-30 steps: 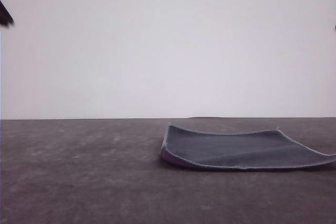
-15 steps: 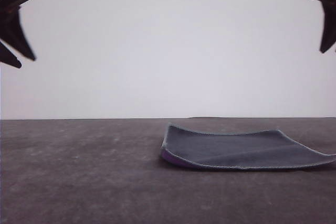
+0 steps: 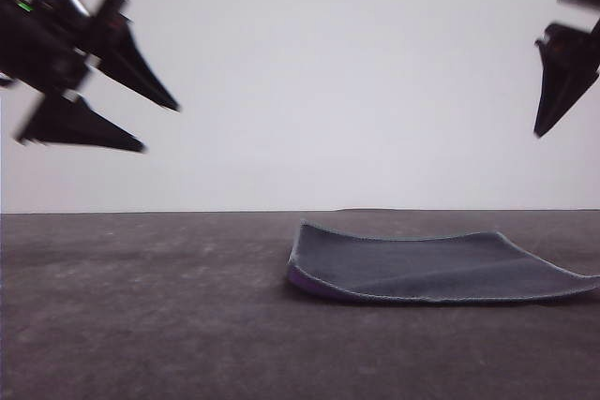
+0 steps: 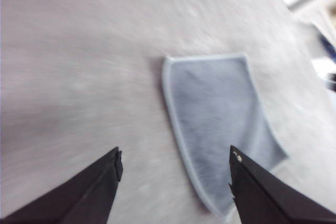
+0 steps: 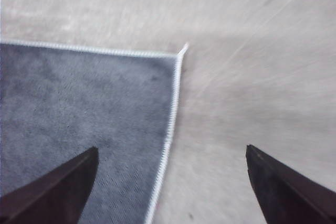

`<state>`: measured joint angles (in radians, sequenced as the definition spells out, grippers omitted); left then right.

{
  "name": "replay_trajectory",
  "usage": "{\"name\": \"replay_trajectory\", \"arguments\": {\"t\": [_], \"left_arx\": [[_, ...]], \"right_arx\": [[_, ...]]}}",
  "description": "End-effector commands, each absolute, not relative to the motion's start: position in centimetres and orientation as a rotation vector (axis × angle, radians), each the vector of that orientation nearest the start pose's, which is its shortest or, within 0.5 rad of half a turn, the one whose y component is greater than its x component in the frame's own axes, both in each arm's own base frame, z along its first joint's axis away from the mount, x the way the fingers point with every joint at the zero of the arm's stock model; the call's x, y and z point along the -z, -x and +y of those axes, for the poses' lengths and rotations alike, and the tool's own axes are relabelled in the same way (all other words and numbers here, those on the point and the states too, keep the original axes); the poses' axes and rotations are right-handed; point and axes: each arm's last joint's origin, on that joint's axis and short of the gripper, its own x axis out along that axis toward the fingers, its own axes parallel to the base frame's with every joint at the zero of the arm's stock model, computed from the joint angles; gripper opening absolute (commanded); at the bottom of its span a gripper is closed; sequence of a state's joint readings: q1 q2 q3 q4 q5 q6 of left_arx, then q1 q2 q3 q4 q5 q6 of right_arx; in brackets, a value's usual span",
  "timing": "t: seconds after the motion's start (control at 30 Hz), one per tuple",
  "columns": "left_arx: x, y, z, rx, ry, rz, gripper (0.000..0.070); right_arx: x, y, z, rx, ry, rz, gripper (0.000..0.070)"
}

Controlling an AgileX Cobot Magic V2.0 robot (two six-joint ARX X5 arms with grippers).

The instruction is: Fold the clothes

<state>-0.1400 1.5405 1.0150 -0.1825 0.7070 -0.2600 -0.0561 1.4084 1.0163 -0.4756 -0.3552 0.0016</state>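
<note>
Cloth (image 3: 436,269) is laid dark grey face up on the table (image 3: 141,306), right of the table's middle in the front view, with both grippers held high above it and clear of it. The left gripper (image 3: 159,126) is seen well to the cloth's left, the right gripper (image 3: 542,128) above the cloth's right end. From the left wrist camera the cloth (image 4: 218,129) is framed between and beyond the two dark fingers; from the right wrist camera one corner of the cloth (image 5: 84,124) is seen below the gripper, nearer one finger than the other.

The cloth is roughly square and soft, edged in light grey stitching, with its near left edge curled up slightly so that a strip of purple underside is exposed (a faint crease is also visible across its top). The table surface is matt, grey-brown and faintly mottled.

Both grippers are spread wide apart, with nothing held or touched; their fingers are dark, tapered wedges.
</note>
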Motion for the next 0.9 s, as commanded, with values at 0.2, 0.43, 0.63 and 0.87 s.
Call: {"name": "replay_trajectory", "arguments": {"t": [0.2, 0.43, 0.63, 0.87], "left_arx": [[-22.0, -37.7, -12.0, 0.824, 0.425, 0.864, 0.0395], [-20.2, -42.1, -15.7, 0.854, 0.419, 0.903, 0.0395], [-17.9, -44.3, -17.3, 0.856, 0.421, 0.945, 0.0394], [-15.6, -45.3, -18.1, 0.839, 0.438, 0.987, 0.0394]], "right_arx": [[-23.7, -33.4, -1.3, -0.410, -0.322, 0.864, 0.0569], [-21.6, -36.7, -1.6, -0.430, -0.366, 0.896, 0.0569], [-19.4, -38.9, -1.7, -0.453, -0.405, 0.941, 0.0568], [-17.2, -40.3, -1.7, -0.471, -0.446, 0.991, 0.0567]]}}
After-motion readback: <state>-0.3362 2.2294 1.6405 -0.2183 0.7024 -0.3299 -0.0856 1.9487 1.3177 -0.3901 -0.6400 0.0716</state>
